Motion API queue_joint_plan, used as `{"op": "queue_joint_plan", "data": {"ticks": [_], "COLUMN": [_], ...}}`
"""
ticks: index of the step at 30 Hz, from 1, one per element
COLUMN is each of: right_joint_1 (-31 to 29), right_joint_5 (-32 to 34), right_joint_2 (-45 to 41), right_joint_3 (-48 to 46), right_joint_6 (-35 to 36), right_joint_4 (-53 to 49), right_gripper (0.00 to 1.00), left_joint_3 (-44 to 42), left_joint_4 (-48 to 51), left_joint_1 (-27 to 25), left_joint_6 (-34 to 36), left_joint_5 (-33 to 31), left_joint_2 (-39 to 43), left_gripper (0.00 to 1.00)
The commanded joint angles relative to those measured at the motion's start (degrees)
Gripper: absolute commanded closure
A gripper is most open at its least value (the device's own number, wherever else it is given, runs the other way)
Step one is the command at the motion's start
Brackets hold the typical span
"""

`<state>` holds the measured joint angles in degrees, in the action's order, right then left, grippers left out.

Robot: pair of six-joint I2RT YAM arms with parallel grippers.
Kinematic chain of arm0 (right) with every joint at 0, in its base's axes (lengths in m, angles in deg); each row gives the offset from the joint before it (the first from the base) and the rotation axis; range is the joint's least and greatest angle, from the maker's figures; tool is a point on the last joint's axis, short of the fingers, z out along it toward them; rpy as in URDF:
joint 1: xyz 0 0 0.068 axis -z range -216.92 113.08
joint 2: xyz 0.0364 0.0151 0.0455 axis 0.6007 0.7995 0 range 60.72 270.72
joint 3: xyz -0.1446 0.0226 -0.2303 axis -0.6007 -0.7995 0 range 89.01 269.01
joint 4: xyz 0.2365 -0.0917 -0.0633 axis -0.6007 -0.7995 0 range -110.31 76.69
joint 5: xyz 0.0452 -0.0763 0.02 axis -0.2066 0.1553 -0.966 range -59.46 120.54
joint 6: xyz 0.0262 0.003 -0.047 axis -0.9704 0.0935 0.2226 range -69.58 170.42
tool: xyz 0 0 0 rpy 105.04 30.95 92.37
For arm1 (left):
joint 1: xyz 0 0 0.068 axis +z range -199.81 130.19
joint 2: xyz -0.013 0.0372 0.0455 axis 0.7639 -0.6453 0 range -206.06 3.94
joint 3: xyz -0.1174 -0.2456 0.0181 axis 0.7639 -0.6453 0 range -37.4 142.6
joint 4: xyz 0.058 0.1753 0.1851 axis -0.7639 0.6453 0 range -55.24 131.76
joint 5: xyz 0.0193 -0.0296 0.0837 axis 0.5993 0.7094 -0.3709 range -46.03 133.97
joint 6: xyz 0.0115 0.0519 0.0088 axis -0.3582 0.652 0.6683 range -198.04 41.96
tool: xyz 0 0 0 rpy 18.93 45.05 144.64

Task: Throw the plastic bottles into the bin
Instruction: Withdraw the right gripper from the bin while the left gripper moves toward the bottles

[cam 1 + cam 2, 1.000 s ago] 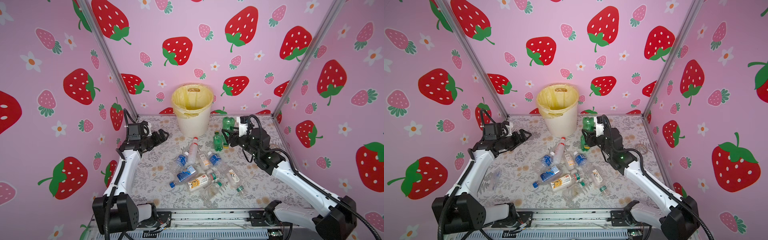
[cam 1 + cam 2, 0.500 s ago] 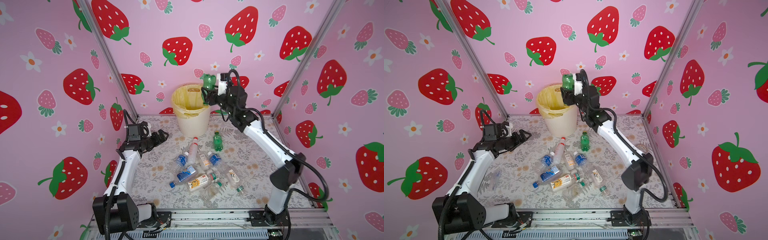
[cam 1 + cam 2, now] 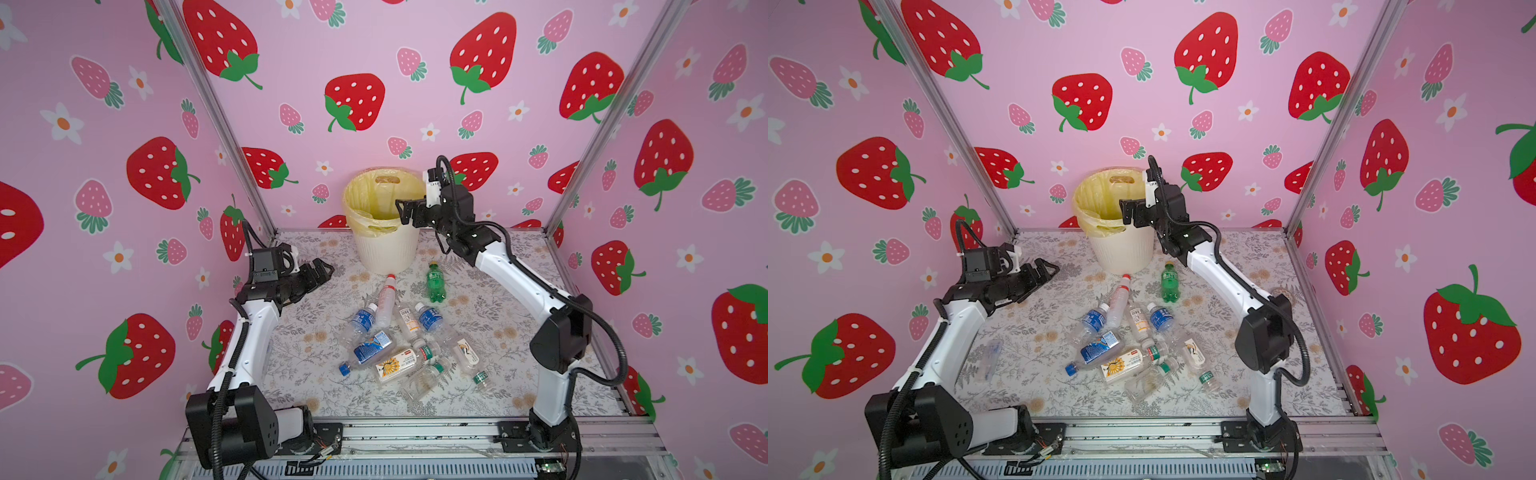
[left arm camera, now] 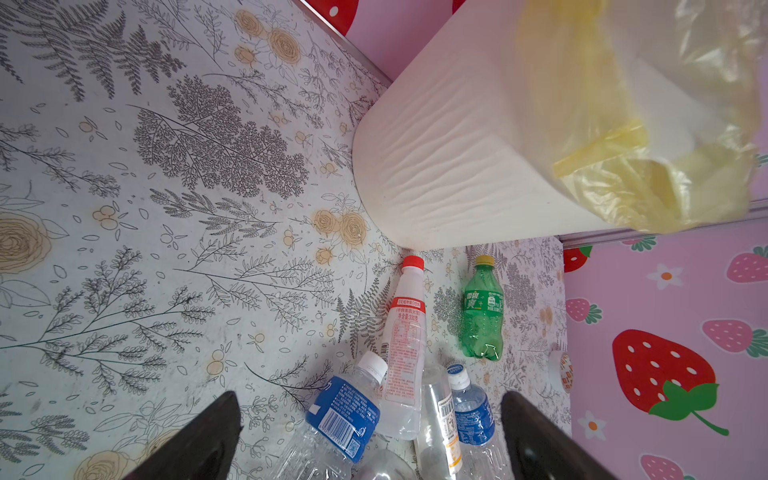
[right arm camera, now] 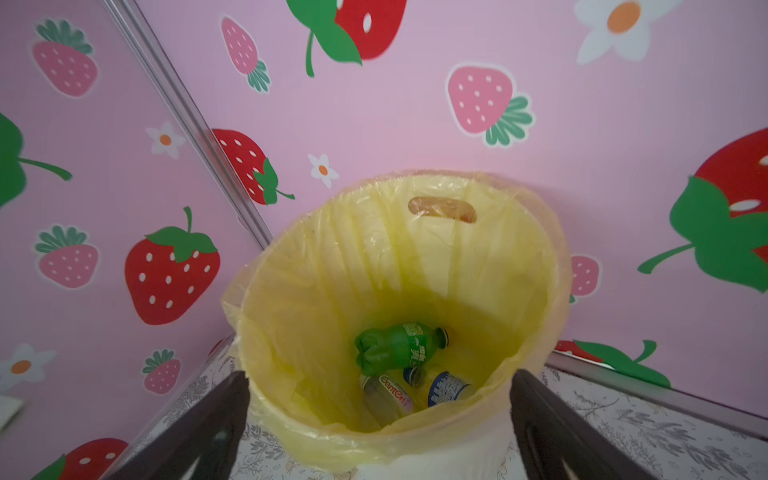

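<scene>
The right gripper hangs at the near right edge of the bin, fingers spread wide and holding nothing. A second ago it was well above the table, closed on a green bottle; half a second ago it held that bottle high above the bin's rim. Now the arm has dropped lower and the bottle has left it.

In the right wrist view, the thrown green bottle lies on its side at the bottom of the yellow bag, on top of a clear bottle and a blue-labelled bottle.

The second green bottle lies on its side on the table in front of the bin, where it was before. The red-capped bottle lies beside it, cap towards the bin's foot. The pile of bottles nearer the front has not shifted.

The left gripper has not moved: it hovers above the table left of the pile, fingers wide apart and empty.
</scene>
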<state>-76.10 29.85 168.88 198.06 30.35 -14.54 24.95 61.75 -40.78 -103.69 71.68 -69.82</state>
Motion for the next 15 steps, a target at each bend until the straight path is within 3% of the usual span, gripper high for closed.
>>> {"op": "queue_joint_plan", "data": {"ticks": [1,10,15], "right_joint_1": [0.3,0.4,0.4], "right_joint_5": [-1.5,-3.6,-0.9], "right_joint_2": [-6.7,-19.3,-28.2], "right_joint_3": [-2.4,-20.9,-32.8], "right_joint_6": [1.0,-0.4,-1.9], "right_joint_4": [4.2,6.1,7.6], "right_gripper": [0.01,0.01,0.01], "left_joint_3": [-0.2,-0.6,-0.6], "left_joint_4": [-0.6,-0.7,-0.5], "left_joint_1": [0.4,0.4,0.0], "left_joint_6": [-0.1,0.6,1.1], "left_joint_5": [1.0,0.4,0.2], "left_joint_2": [1.1,1.2,0.8], "left_gripper": [0.01,0.01,0.01]}}
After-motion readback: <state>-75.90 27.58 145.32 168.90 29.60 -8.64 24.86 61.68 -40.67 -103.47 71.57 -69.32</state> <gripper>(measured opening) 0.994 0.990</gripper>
